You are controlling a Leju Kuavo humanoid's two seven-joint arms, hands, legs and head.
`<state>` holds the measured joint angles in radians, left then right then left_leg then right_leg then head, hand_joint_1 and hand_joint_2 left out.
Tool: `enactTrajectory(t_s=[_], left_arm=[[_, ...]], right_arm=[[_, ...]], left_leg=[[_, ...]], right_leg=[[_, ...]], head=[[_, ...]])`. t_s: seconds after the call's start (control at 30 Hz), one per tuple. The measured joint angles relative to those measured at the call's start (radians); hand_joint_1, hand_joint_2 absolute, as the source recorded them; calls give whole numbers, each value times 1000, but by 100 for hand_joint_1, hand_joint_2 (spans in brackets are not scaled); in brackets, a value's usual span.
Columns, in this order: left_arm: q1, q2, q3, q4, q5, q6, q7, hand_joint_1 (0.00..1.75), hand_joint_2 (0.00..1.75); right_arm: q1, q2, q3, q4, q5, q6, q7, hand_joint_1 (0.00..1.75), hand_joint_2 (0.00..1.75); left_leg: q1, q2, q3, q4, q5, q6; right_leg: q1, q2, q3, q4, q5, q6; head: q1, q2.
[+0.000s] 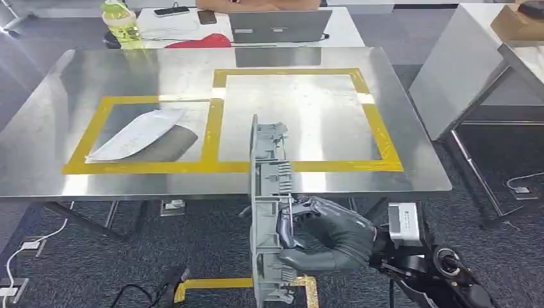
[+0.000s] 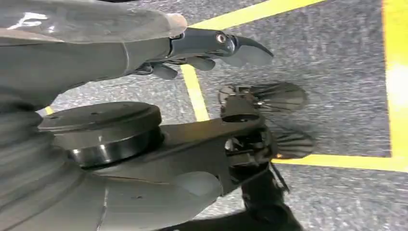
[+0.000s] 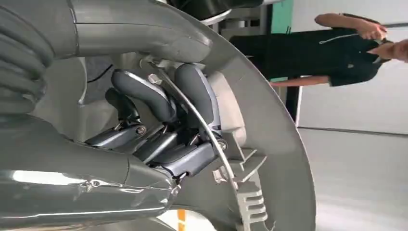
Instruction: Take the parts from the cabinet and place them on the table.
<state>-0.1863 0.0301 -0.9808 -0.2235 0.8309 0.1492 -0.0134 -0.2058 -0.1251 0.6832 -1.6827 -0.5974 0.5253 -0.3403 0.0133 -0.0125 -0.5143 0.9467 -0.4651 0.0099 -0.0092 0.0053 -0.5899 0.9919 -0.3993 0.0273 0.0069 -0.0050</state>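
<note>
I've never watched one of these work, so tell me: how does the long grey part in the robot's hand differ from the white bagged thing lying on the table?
The grey part is held on edge by the right hand, near the table's front edge; the white bagged piece lies flat inside the left yellow rectangle, untouched. The grey part is bare, ribbed plastic; the white piece looks wrapped, its shape hidden. The grey part is long and narrow, the white piece broader. Both are elongated.

Steel table (image 1: pixel 51 115) with yellow tape rectangles (image 1: pixel 215 122), grey carpet (image 1: pixel 96 269), possibly white desk (image 1: pixel 462 64) beside

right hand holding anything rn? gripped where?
Yes: the right hand grips the long grey plastic part near its lower end, fingers hooked into its ribbed side. The left hand holds nothing.
</note>
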Motion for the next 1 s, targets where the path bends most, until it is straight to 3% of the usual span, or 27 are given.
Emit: enactTrajectory(t_s=[0.03,0.1,0.17,0.2,0.23,0.3,0.33,0.37,0.4,0.5,0.53,0.6,0.7,0.73,0.83,0.87,0.9,0.93,1.0], left_arm=[[-2,0,0,0,0,0,0,0,175],[-3,0,0,0,0,-2,0,0,175],[-5,1,0,0,-1,-5,0,0,175],[-6,0,0,0,-4,-6,0,0,175],[-9,0,0,0,-4,-8,0,0,175],[-10,0,0,0,-4,-10,1,0,175],[-8,-1,0,0,-4,-10,2,0,175],[-6,-1,0,0,-4,-11,4,0,175],[-5,-1,0,0,-4,-10,4,0,175],[-6,0,0,0,-4,-10,4,0,175],[-7,0,0,0,-4,-10,4,0,175],[-9,0,0,0,-4,-10,4,0,175],[-7,0,0,0,-4,-6,4,0,175],[-7,0,0,0,-4,-6,4,0,175],[-7,-2,0,0,-3,-6,4,0,175],[-6,-2,0,0,-4,-6,4,0,175],[-6,-2,0,0,-3,-6,4,0,175],[-6,-2,0,0,-3,-6,4,0,175],[-6,-4,0,0,-4,-6,4,0,175]], right_arm=[[-1,0,0,0,0,0,0,175,175],[-3,0,0,0,0,0,-2,175,175],[-10,1,-1,-2,19,3,-9,175,175],[-15,2,-1,-7,34,5,-8,175,175],[-25,3,-1,-13,41,5,-8,175,175],[-44,3,-1,-25,56,-2,-2,175,175],[-50,3,-1,-31,60,-5,1,175,175],[-56,3,-1,-35,62,-8,3,175,175],[-63,3,0,-39,65,-11,5,175,175],[-85,3,0,-53,67,-15,8,175,175],[-93,3,1,-55,66,-16,8,175,175],[-104,3,2,-60,66,-21,8,175,175],[-113,3,5,-65,64,-21,7,175,175],[-117,3,6,-68,63,-21,6,175,175],[-120,3,7,-69,63,-21,6,175,175],[-120,3,8,-69,63,-21,6,175,175],[-120,3,9,-69,63,-21,6,175,175],[-120,3,10,-69,63,-21,6,175,175],[-126,3,11,-69,60,-21,5,175,175]], left_leg=[[-7,-2,0,5,-4,-7],[-5,0,-4,1,-6,-13],[-5,1,-2,-9,-13,-25],[-1,2,-1,15,-26,-29],[0,3,-32,74,-54,-34],[1,3,-136,258,-123,-43],[1,3,-179,326,-138,-46],[1,4,-200,344,-126,-47],[1,4,-195,310,-87,-46],[1,6,-90,38,77,-34],[-7,7,-74,16,58,-30],[-7,5,-75,7,53,-20],[2,4,-60,-4,50,-2],[3,4,-55,-6,45,5],[2,6,-42,-5,34,12],[2,5,-36,-5,30,11],[3,4,-28,-5,24,10],[3,3,-19,-5,19,8],[3,0,0,-5,6,1]], right_leg=[[9,1,13,-12,-13,-3],[10,3,13,-20,-24,-11],[4,5,21,-29,-24,-22],[2,5,30,-40,-22,-26],[1,3,33,-43,-23,-32],[1,1,36,-43,-29,-40],[2,1,38,-43,-32,-42],[2,2,42,-43,-35,-42],[2,4,50,-42,-40,-42],[2,7,73,-40,-62,-32],[11,9,75,-36,-68,-26],[9,10,73,-37,-71,-19],[5,6,76,-27,-87,0],[6,4,56,24,-112,6],[0,3,-81,277,-207,19],[-1,2,-108,311,-201,20],[-2,1,-109,291,-171,21],[-3,1,-86,225,-119,20],[-4,-1,-9,32,-5,14]], head=[[-1,0],[-2,0],[-3,0],[-4,0],[-13,0],[-23,0],[-25,0],[-27,0],[-29,0],[-41,0],[-42,0],[-36,0],[-32,0],[-26,0],[-13,0],[-10,0],[-8,0],[-5,0],[-1,0]])
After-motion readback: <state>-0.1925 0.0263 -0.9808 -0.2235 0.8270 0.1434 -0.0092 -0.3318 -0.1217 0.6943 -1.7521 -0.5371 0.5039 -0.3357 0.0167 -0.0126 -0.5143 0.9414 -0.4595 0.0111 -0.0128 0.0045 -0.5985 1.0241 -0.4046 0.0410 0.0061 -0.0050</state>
